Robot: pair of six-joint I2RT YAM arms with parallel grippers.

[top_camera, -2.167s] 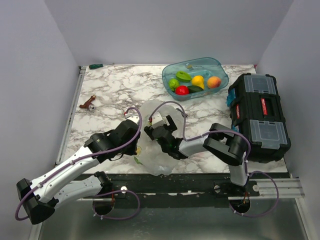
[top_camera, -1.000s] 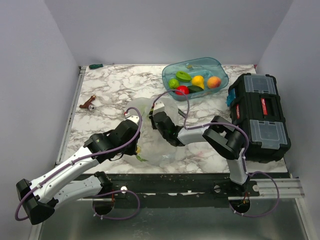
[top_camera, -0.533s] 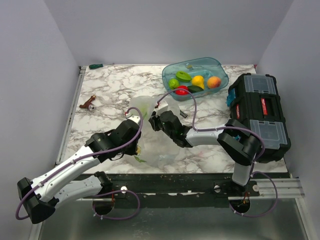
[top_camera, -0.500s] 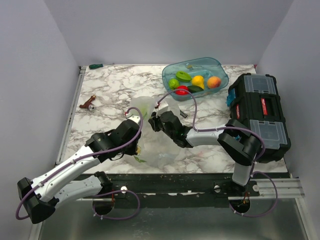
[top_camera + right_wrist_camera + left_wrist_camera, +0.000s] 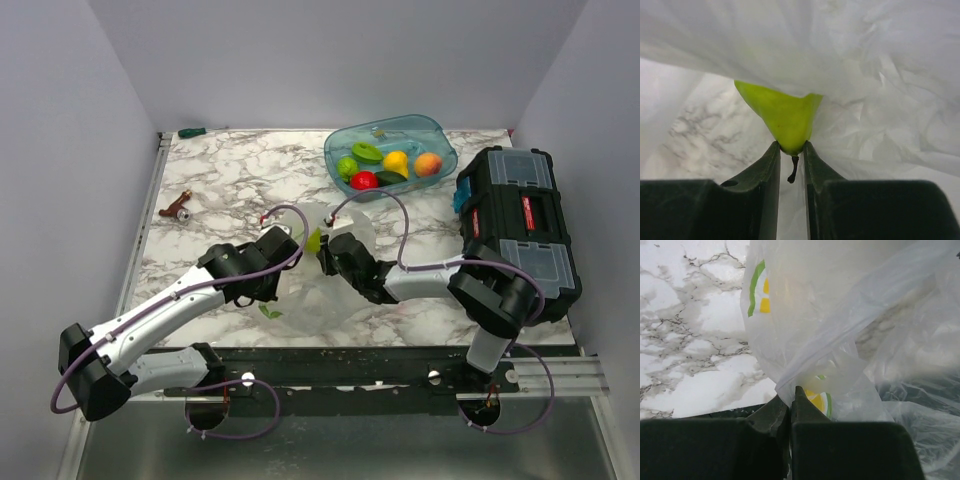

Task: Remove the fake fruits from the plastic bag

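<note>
near edge: a dark rail [image 5: 380,364] crosses the bottom of the top view; both arm bases are bolted to it, and purple cables loop below.
left gripper: the left gripper [image 5: 790,399], at the bottom centre of its wrist view, has its jaws pressed together on a pinched fold of the bag.
bag: the crinkly see-through plastic bag printed with lemon slices and green leaves [image 5: 318,295] lies bunched on the table at the lower centre of the top view, between the two wrists.
right gripper: the right gripper [image 5: 791,152] stands narrow, clamped on the tapered stem end of a glossy light green fake fruit [image 5: 785,117]; bag film drapes above and around it.
surface: a white marble-patterned tabletop with grey veins [image 5: 220,165].
right of frame: a black plastic toolbox with see-through lid compartments [image 5: 518,232] sits at the table's right edge.
left of frame: a small brown object [image 5: 177,208], too small to tell what it is.
upper centre-right: a rigid see-through teal-blue oval tub [image 5: 410,130] holds other fake fruits [image 5: 364,180], green, dark green, red and yellow, plus an orange peach-like ball [image 5: 428,163].
far left corner: a small green-handled item [image 5: 190,132] lies at the table's back edge.
room: plain pale grey-lilac walls close in the table on the left, back and right.
</note>
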